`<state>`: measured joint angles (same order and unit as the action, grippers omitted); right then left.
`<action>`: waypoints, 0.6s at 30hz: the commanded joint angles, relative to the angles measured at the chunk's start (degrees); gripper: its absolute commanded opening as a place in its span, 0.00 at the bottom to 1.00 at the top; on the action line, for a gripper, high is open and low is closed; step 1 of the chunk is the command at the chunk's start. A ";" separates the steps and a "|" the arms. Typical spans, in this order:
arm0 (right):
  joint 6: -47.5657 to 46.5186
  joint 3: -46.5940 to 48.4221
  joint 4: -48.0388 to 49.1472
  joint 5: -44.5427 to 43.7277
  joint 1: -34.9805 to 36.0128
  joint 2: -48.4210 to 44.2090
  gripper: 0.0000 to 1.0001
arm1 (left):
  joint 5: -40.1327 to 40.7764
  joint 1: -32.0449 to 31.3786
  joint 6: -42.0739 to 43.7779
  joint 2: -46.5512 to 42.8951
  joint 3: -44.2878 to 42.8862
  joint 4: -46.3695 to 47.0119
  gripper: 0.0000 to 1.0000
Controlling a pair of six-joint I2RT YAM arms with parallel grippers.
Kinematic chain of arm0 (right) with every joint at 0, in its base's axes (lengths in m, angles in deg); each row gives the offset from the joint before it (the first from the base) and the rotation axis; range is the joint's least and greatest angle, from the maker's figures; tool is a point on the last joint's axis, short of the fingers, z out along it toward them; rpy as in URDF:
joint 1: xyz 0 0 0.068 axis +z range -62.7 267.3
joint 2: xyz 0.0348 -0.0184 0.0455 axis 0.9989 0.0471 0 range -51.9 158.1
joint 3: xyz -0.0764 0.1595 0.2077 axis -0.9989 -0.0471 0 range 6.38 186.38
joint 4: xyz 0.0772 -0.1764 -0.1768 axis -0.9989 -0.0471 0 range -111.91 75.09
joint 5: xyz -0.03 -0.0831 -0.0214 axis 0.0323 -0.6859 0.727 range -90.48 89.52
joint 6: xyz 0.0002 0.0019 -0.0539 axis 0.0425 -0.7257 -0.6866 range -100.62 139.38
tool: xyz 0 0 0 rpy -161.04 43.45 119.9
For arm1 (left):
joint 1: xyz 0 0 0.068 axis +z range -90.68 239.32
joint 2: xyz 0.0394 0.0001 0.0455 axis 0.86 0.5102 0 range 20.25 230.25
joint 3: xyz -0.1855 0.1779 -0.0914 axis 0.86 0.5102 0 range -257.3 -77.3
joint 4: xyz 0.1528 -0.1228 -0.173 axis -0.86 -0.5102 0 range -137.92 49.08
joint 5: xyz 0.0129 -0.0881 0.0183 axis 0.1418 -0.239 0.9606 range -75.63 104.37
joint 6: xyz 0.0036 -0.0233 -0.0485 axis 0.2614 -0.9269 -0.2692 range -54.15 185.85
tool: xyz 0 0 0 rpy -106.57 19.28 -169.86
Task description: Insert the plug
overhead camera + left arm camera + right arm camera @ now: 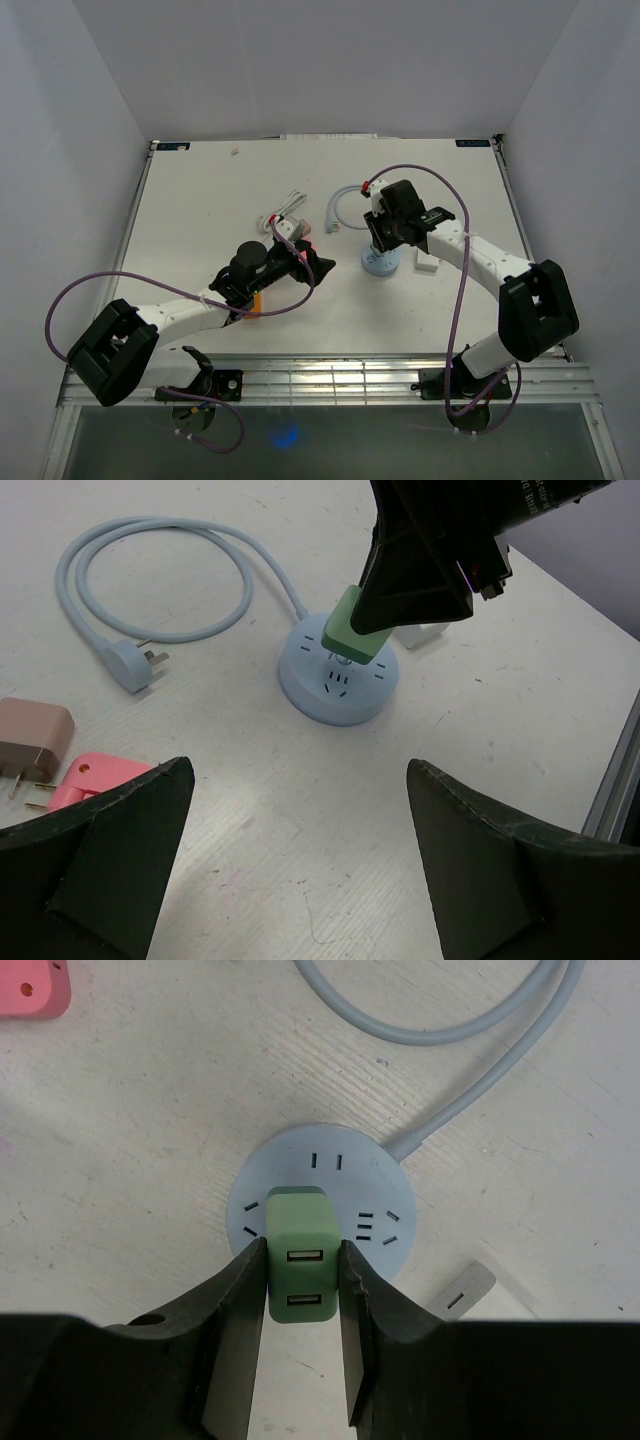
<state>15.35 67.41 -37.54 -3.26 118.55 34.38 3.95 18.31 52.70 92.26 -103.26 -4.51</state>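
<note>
Alignment matters: your right end effector (300,1265) grasps the green rectangular plastic plug (298,1222), long axis down, round pale-blue socket base (288,1165) directly beneath it.

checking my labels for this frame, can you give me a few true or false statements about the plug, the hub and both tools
1. The right tool grips the green plug. True.
2. The left tool holds the pink adapter. False: it is open and empty; the adapter lies on the table.
3. The round hub is light blue. True.
4. The green plug shows no USB ports. False: two ports show.
</note>
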 commanded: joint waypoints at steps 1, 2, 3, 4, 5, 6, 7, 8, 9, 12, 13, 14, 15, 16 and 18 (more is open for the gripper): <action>0.17 0.22 -0.31 -1.43 0.31 -1.73 0.08 | -1.19 -0.03 -0.30 -0.20 -1.64 -0.46 0.98; 0.17 0.22 -0.31 -1.69 0.22 -1.82 0.08 | -1.19 -0.03 -0.21 -0.20 -1.47 -0.46 0.98; 0.25 0.22 -0.31 -2.30 0.22 -1.90 0.08 | -1.19 -0.03 -0.30 -0.29 -1.47 -0.46 0.98; 0.17 0.22 -0.31 -2.48 0.31 -1.91 0.08 | -1.10 -0.03 -0.21 -0.29 -1.38 -0.46 0.98; 0.17 0.31 -0.22 -2.75 0.13 -1.99 0.08 | -1.10 -0.03 -0.21 -0.29 -1.29 -0.46 0.98; 0.17 0.57 -0.13 -3.01 0.13 -1.99 0.08 | -1.10 -0.03 -0.21 -0.20 -1.29 -0.54 0.98; 0.17 0.58 -0.04 -3.10 0.05 -1.99 0.08 | -1.10 -0.03 -0.21 -0.20 -1.38 -0.63 0.98; -0.01 0.58 0.04 -3.36 0.13 -2.17 0.08 | -1.19 -0.12 -0.21 -0.20 -1.47 -0.63 0.98; -0.10 0.58 0.13 -3.63 0.13 -2.26 0.08 | -1.27 -0.03 -0.21 -0.29 -1.55 -0.63 0.98; -2.11 -0.13 0.31 -1.53 -0.31 -3.05 0.08 | -1.36 -0.03 -0.21 -0.03 -1.55 -0.63 0.98; -2.64 -0.48 0.31 -1.26 -0.48 -3.31 0.08 | -1.54 -0.03 -0.21 0.32 -1.64 -0.63 0.98; -2.91 -0.65 0.22 -1.26 -0.57 -4.09 0.08 | -1.63 -0.03 -0.30 0.41 -1.73 -0.63 0.98; -4.30 -1.00 -0.04 -0.65 -0.83 -4.71 0.08 | -1.80 -0.03 -0.30 0.59 -1.82 -0.63 0.98; -5.88 -2.05 0.74 0.14 -0.92 -5.33 0.08 | -2.06 -0.03 -0.30 0.85 -1.91 -0.63 0.98; -7.21 -2.59 0.92 0.15 -1.18 -7.09 0.08 | -2.24 -0.03 -0.39 1.12 -2.17 -0.63 0.98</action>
<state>12.11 65.69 -37.80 -4.31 117.95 30.89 2.93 18.31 52.68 93.46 -103.30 -4.56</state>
